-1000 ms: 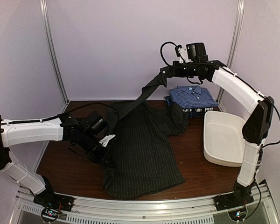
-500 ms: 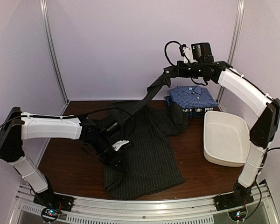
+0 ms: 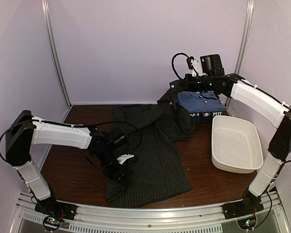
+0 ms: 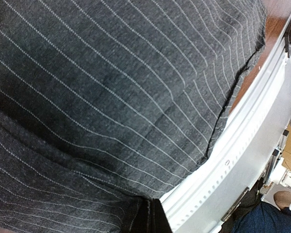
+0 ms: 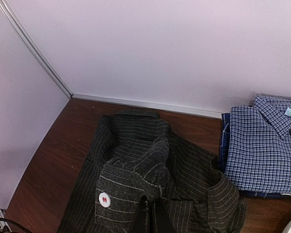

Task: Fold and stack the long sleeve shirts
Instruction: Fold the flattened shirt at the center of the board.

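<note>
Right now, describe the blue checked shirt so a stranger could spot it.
Start at the brown table, far right corner, behind the white tub. The blue checked shirt lies folded there atop a navy shirt; its checks set it apart from the charcoal pinstriped shirt.

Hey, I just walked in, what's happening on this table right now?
A charcoal pinstriped shirt lies spread on the table, mid-fold. The left pincer grips its near left edge while the right pincer holds one sleeve raised at the back, beside a folded blue checked shirt. A white tub sits at the right.
</note>
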{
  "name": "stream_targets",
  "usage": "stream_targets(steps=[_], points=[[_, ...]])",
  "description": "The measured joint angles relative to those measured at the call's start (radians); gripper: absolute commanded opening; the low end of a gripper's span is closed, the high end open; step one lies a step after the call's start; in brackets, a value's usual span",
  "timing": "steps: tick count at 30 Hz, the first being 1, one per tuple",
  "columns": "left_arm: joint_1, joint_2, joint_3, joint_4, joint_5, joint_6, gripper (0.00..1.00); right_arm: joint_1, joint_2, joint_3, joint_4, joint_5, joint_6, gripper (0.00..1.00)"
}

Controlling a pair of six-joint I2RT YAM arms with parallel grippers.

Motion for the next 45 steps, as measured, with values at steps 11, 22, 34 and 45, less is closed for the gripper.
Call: stream_targets(steps=[11,22,34,45], points=[[0.0,0.018,-0.008,0.009,0.017,0.009,0.0,0.051,-0.075,-0.018,0.084,-0.027,0.017,0.0],[0.0,0.017,-0.034,0.028,0.029,0.02,0.17,0.074,-0.045,-0.077,0.091,-0.04,0.036,0.0],[0.017,-0.019,0.053,0.008,0.036,0.015,0.41,0.125,-0.042,-0.192,0.155,-0.06,0.046,0.0],[0.322,-0.012,0.319,0.101,-0.209,-0.156,0.35,0.206,-0.042,-0.29,0.249,-0.104,0.084,0.0]])
